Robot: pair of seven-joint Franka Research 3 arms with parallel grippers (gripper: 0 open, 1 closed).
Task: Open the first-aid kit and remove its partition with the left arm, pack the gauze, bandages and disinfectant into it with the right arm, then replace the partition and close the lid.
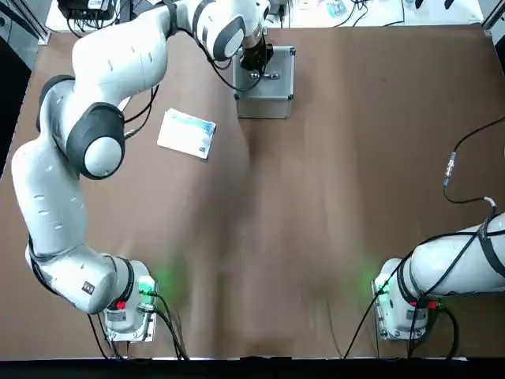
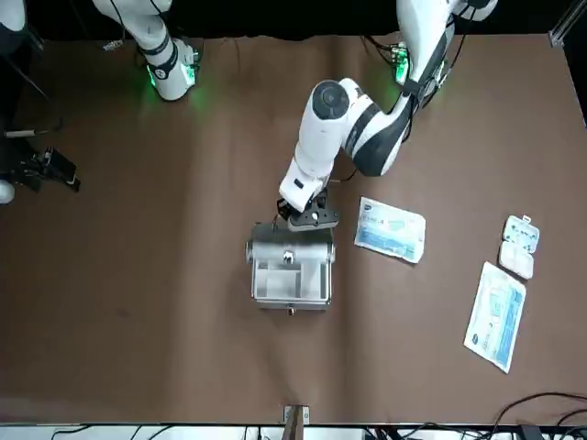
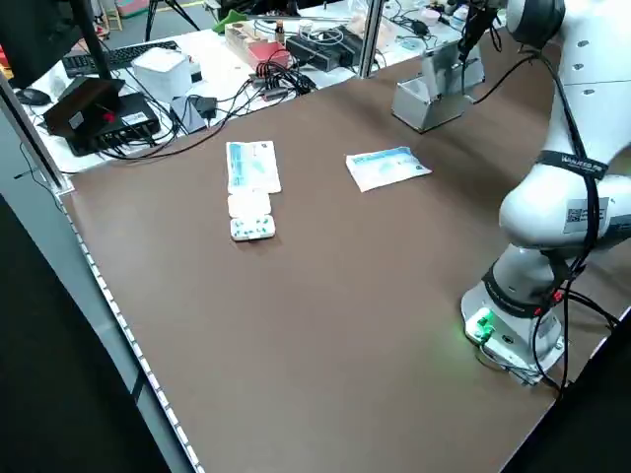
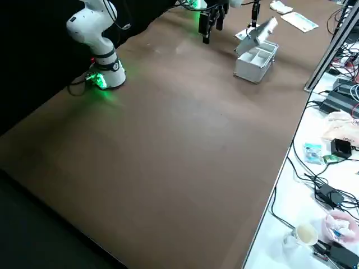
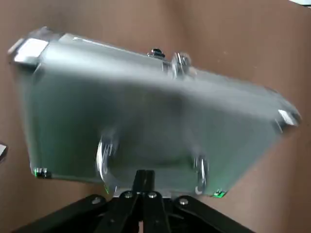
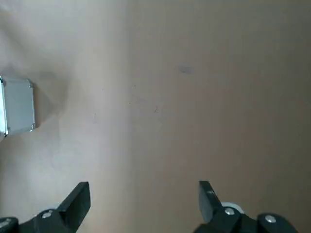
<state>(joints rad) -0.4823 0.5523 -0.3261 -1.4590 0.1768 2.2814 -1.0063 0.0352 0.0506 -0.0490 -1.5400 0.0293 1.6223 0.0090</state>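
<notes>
One silver case (image 2: 291, 272) stood toward the far middle of the brown tabletop (image 1: 316, 237), its lid (image 4: 257, 32) tilted up partway on the hinge and its inside showing; in the front view pale compartments of the partition (image 2: 290, 273) sat within the case, with a small latch on the wall facing that camera; the lid looked like brushed metal with bright corner caps, and the left wrist view showed its curved handle (image 5: 150, 162) directly ahead of the fingers. The left gripper (image 2: 307, 217) was at the raised lid's edge, its fingers (image 5: 145, 180) drawn together at the handle, though whether they pinched it I could not tell; the left arm (image 1: 79, 158) reached across the tabletop to get there. Just beside the case lay a flat white-and-blue printed packet (image 1: 187, 133); its writing was too small to read. Further toward the robot's left, near the tabletop's edge, lay a long white-and-blue packet (image 2: 496, 315) and a small white blister tray (image 2: 518, 246), their print likewise unreadable. The right gripper (image 6: 145, 204) hung above bare tabletop well apart from the case, its fingers spread wide and empty.
</notes>
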